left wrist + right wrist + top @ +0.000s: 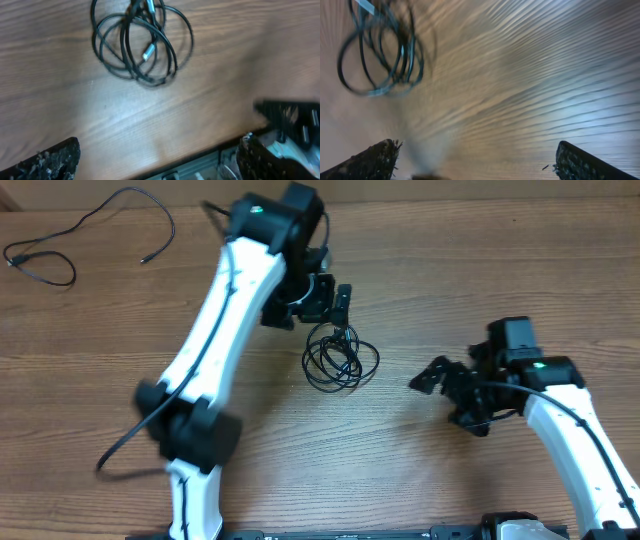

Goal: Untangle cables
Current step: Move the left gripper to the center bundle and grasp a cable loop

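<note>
The tangle of cables (340, 358) is lying coiled in the middle of the desk (450, 260), just beside the left end effector (159, 160), whose fingers are standing wide apart and gripping nothing. The right end effector (477, 160) is hovering to the tangle's right, likewise spread apart and empty. A separate loose cable (90, 225) is lying at the desk's far-left corner.

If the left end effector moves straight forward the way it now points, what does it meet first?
Most likely the coiled cables, which lie nearly straight ahead of the open left end effector on the table; depth is unclear.
</note>
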`<state>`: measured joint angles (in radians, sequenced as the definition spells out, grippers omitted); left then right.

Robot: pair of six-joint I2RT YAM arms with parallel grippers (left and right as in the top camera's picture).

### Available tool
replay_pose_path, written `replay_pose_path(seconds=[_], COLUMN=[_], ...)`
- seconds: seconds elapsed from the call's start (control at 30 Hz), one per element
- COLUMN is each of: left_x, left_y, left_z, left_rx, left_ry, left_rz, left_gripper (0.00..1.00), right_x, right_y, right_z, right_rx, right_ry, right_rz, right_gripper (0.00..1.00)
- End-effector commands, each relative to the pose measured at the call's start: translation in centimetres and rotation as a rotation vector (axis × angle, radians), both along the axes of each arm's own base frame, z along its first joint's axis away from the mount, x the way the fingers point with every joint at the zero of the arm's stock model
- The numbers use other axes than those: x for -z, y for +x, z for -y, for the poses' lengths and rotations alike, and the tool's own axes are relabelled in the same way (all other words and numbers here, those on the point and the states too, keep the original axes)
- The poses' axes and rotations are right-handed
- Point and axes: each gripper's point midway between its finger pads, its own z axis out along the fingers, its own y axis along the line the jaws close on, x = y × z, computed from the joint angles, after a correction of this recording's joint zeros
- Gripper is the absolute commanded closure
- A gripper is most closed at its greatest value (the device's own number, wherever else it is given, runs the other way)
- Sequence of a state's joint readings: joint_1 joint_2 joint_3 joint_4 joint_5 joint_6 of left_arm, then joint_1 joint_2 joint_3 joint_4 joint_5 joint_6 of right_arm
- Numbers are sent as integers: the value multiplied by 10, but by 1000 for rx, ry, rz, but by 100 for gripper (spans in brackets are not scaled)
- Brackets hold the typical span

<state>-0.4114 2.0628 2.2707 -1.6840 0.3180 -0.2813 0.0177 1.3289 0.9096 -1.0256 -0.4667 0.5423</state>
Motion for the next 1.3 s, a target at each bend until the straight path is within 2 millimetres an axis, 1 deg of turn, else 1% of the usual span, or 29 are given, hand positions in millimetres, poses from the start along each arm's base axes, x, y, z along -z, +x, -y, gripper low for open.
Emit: replay_pose_path(seconds=[0.0,0.07,0.1,0.17,0.2,0.27,0.33,0.37,0.43,0.5,0.57,0.67,0.73,0.8,0.83,0.93,1.0,1.13,1.2,1.27], left_x=[-35,-32,-29,-21,-15,-2,12,20,32,45,57,75,90,106,111,125,131,140,143,145], left_y=[-35,-54,-59,-64,-65,-65,-65,-65,-66,-62,-59,-55,-49,-41,-39,-30,-23,-16,-13,-12], left_z=[-21,-40,-46,-51,-51,-46,-36,-27,-7,8,17,26,21,8,6,10,14,18,16,17], left_rx=[-1,-51,-74,-84,-82,-90,-104,-96,-74,-71,-102,-147,-201,-298,-327,-354,-356,-361,-366,-367], left_ry=[23,87,108,125,129,123,93,56,-32,-84,-106,-116,-63,12,22,-10,-34,-63,-59,-63], left_rz=[78,68,59,50,44,25,-4,-22,-51,-51,-50,-45,-19,9,13,48,76,115,131,139], left_gripper=[0,0,0,0,0,0,0,0,4,7,7,14,19,17,17,22,28,30,36,39], right_x=[-7,-7,-7,-7,-6,-7,-7,-7,-6,-6,-6,-6,-6,-6,-6,-6,-6,-6,-6,-6], right_y=[11,13,13,14,15,16,16,16,14,13,11,11,11,11,11,13,14,13,13,13], right_z=[24,41,46,51,52,52,52,52,52,51,51,51,51,51,51,51,51,51,51,51], right_rx=[75,140,159,181,185,184,184,183,183,182,183,183,182,183,183,183,183,182,183,183], right_ry=[-7,-7,-6,-7,-7,-8,-8,-8,-7,-7,-6,-6,-6,-6,-6,-6,-7,-7,-6,-6], right_rz=[27,21,19,20,20,27,29,28,19,11,5,4,4,5,6,14,16,14,12,11], right_gripper=[0,0,0,0,0,0,0,0,0,0,0,0,0,0,0,0,0,0,0,0])
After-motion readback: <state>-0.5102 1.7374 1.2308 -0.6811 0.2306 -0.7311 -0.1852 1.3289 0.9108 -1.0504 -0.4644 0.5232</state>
